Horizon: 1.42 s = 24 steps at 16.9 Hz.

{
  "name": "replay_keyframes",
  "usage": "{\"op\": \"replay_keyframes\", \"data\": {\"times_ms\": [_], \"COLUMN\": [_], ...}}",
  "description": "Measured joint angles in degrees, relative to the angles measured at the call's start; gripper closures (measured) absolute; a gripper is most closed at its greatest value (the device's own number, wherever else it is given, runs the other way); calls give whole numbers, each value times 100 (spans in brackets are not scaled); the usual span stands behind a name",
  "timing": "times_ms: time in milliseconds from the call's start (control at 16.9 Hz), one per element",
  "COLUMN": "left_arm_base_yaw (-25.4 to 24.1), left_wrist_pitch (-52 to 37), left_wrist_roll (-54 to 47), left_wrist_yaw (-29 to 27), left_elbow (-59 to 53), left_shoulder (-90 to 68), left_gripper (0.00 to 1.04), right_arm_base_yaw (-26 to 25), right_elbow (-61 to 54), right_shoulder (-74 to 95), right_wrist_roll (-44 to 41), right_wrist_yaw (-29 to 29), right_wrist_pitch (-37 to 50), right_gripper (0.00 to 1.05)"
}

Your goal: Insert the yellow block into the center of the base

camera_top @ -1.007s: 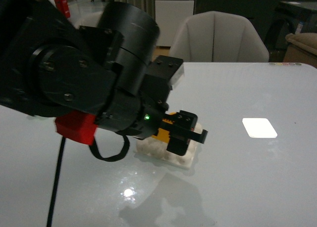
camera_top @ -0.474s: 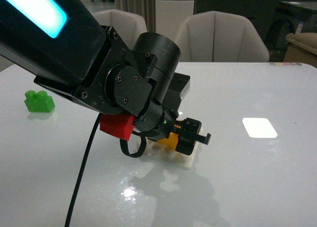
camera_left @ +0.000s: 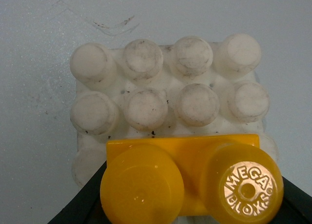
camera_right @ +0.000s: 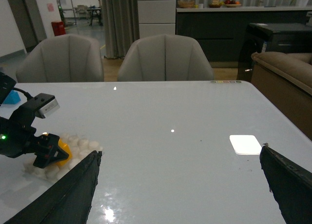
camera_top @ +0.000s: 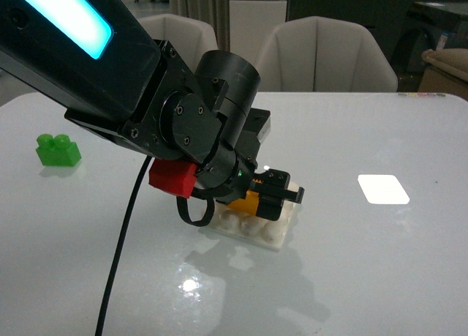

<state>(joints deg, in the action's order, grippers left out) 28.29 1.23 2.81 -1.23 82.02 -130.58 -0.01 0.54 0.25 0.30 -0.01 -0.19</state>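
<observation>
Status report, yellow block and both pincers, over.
Left pincer shut on the yellow block, at the base, seating unclear. Right pincer open, empty, well aside. Nothing in the way.

Black left arm point(camera_top: 183, 124) carries cyan strip point(camera_top: 62, 14), red part point(camera_top: 172, 178).

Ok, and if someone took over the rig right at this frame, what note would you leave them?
Left tool: shut on the yellow block, which is over the base; two rows of studs show bare beyond it.
Right tool: open, empty, away from the base.
Done: block picked up and at the base.
Left: check it is centred, press down, release. Whether it is seated cannot be told.
</observation>
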Motion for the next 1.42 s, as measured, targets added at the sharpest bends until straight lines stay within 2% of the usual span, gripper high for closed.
{"op": "replay_keyframes", "data": {"times_ms": [770, 889, 1007, 1067, 1422], "left_arm_base_yaw": [107, 101, 85, 72, -111], "left_wrist_pitch": [83, 4, -111, -109, -201], "left_wrist_roll": [-98, -13, 28, 44, 136], "left_wrist_yaw": [-109, -90, -61, -63, 72], "left_elbow": [-151, -142, -68, -68, -201], "left_shoulder": [13, 11, 13, 13, 719], "left_gripper": [40, 25, 5, 7, 7], "right_arm_base_yaw": [0, 0, 0, 0, 0], "right_elbow": [0, 0, 0, 0, 0], "right_shoulder": [0, 0, 0, 0, 0], "right_wrist_roll": [0, 0, 0, 0, 0], "right_wrist_yaw": [0, 0, 0, 0, 0], "right_wrist_pitch": [0, 0, 0, -2, 0], "right_gripper": [6, 6, 6, 6, 6]}}
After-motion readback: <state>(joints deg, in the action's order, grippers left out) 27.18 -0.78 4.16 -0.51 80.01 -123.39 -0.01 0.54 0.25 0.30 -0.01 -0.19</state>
